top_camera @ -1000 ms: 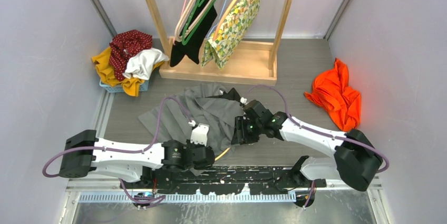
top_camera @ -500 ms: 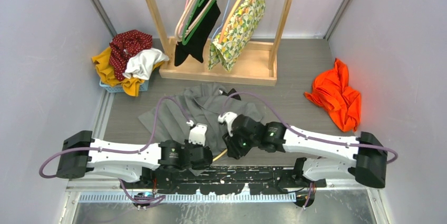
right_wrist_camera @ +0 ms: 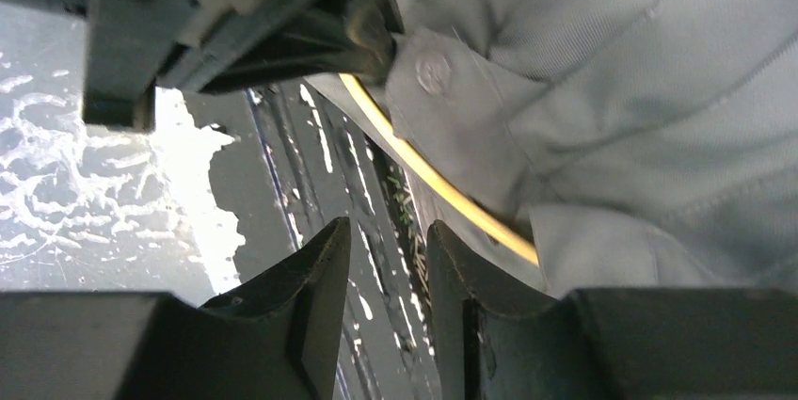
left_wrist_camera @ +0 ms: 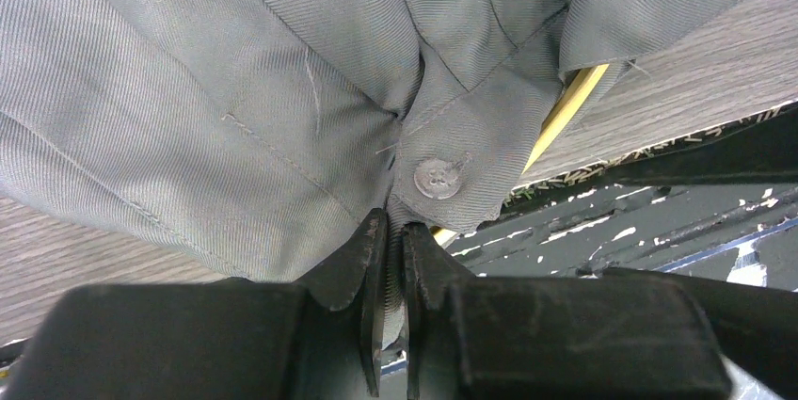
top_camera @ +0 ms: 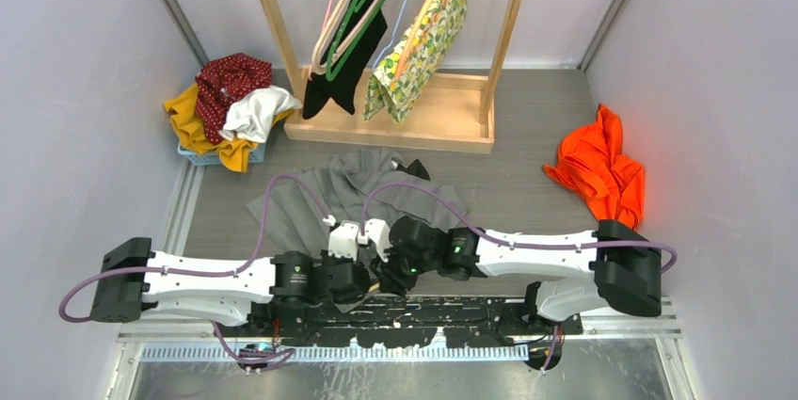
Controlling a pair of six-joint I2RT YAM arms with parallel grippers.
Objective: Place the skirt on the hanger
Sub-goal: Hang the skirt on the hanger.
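Note:
The grey skirt [top_camera: 325, 198] lies spread on the table in front of the rack. A yellow hanger [right_wrist_camera: 433, 188] is tucked inside its waistband; a short piece also shows in the left wrist view [left_wrist_camera: 572, 104]. My left gripper [left_wrist_camera: 395, 221] is shut on the skirt's waistband [left_wrist_camera: 470, 132] just below its grey button [left_wrist_camera: 438, 177]. My right gripper [right_wrist_camera: 386, 235] is open and empty, right beside the left one at the near table edge, with the hanger and the button [right_wrist_camera: 432, 72] just ahead of its fingertips. In the top view the two grippers meet [top_camera: 372, 268].
A wooden rack [top_camera: 428, 118] at the back holds hangers with a black garment [top_camera: 348, 61] and a lemon-print one [top_camera: 419, 42]. A blue basket of clothes [top_camera: 226, 108] stands at the back left. An orange cloth [top_camera: 602, 174] lies at the right. The black mounting rail [top_camera: 423, 311] runs along the near edge.
My right gripper has swung left and toward the near edge, coming beside the left gripper at the waistband. The left arm has shifted slightly left, still holding the skirt.

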